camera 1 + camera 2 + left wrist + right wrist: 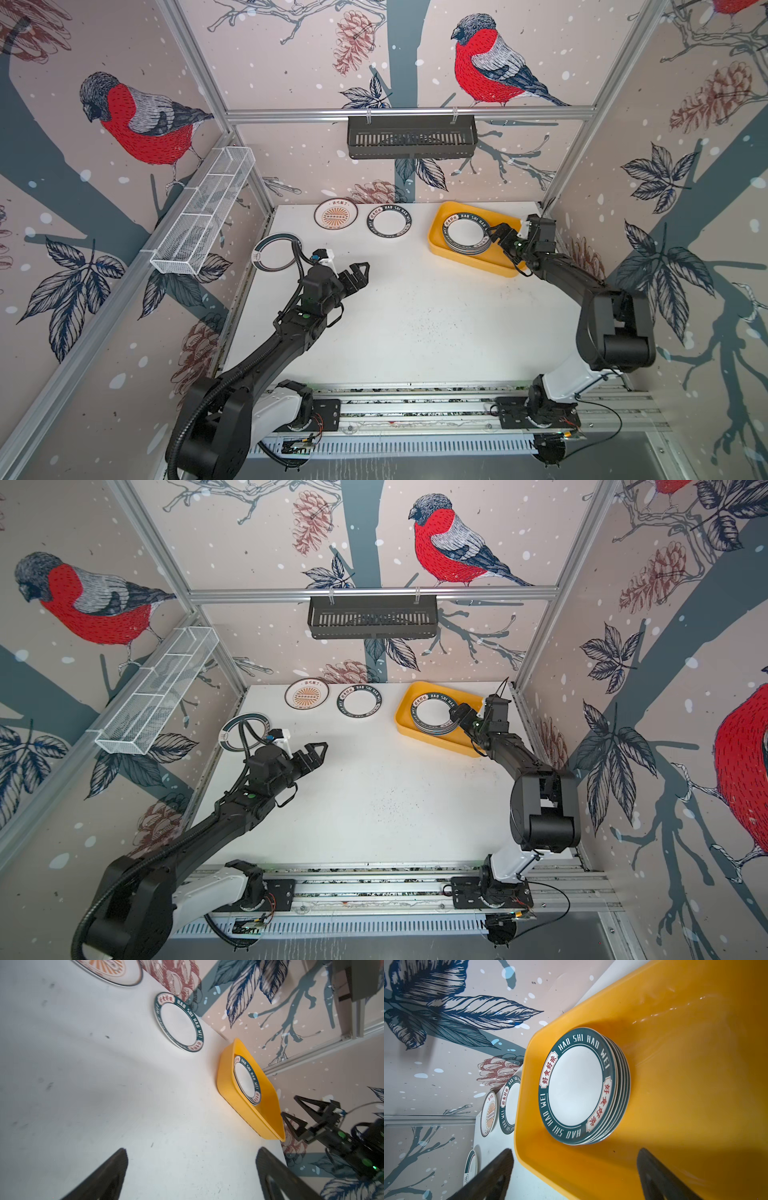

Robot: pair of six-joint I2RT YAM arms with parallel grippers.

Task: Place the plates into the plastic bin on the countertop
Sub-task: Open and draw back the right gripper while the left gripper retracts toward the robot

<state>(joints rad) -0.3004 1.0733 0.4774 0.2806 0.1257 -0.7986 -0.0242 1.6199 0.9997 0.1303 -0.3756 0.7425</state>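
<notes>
Over on the right, the shallow yellow plastic bin [435,235] sits at the far right of the flat white countertop [415,332], turned at a slant. In its far end lies a tidy stack of round white plates [463,235], flat on the bin floor, and the top one has a dark green lettered rim. The right wrist view shows the stack is several plates deep.

The right gripper [502,245] hangs over the bin at the stack's right edge, with its jaws spread wide and nothing between them.

Three plates are out on the countertop. Along the far edge there's the white plate with the orange sunburst centre [336,213]. Just to its right, but apart from it, is a lone white plate with a dark lettered rim [390,221], lying between the sunburst plate and the bin. At the left edge lies a thin-rimmed white plate with a small dark emblem [272,253], partly crossed by the left arm's black cable [296,259].

The left gripper [363,274] hovers above the countertop left of the middle, right of the emblem plate. Its jaws are also wide apart and empty.
</notes>
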